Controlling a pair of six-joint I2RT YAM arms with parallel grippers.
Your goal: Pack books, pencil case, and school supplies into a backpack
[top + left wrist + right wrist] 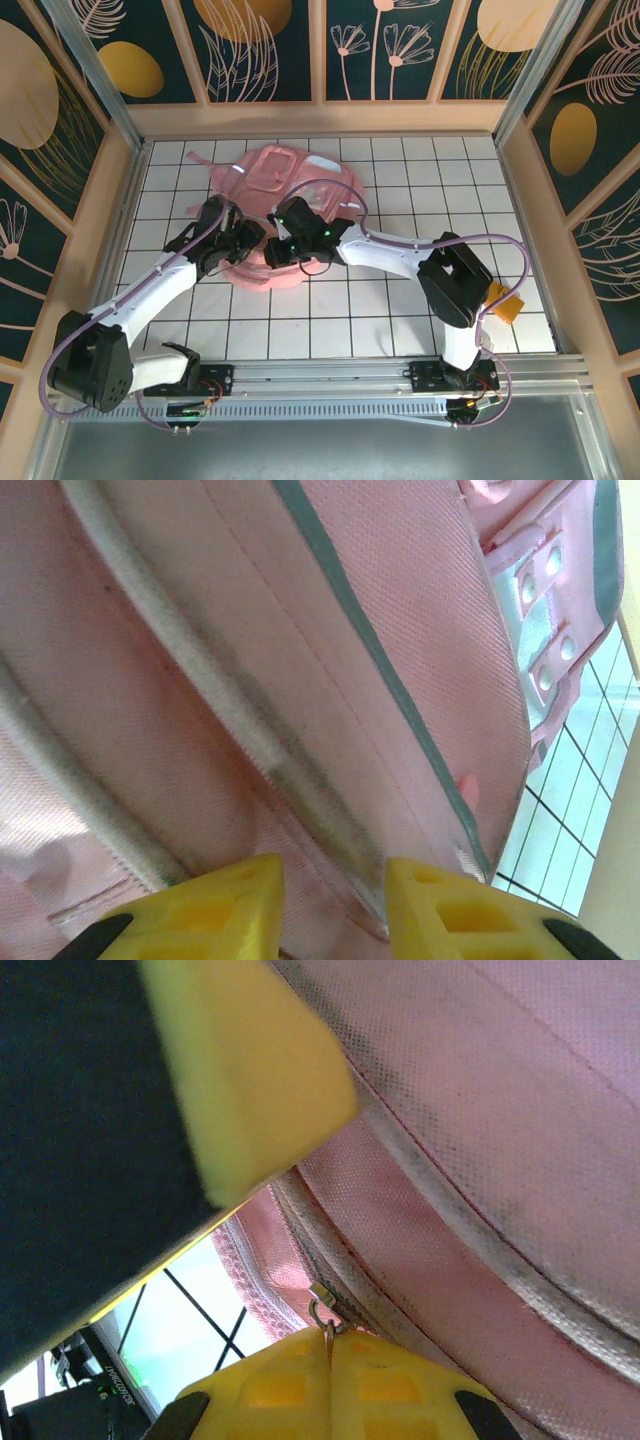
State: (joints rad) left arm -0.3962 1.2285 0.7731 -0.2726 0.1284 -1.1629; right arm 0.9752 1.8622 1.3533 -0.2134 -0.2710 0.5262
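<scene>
Table (pixel 380 310): flat white top, ruled in thin dark lines into a square grid.

Wall panels (pixel 265 50): dark teal, printed with ochre discs and pale line-drawn leaves and flowers; they stand on the far, left and right sides.

Frame (pixel 320 118): peach-coloured strips between the panels and along the foot of the walls.

Posts (pixel 95 65): two silver metal bars, slanting at the far corners.

Rail (pixel 320 375): silver metal, along the table's near edge, a slotted grey strip (pixel 320 410) just beside it.
</scene>
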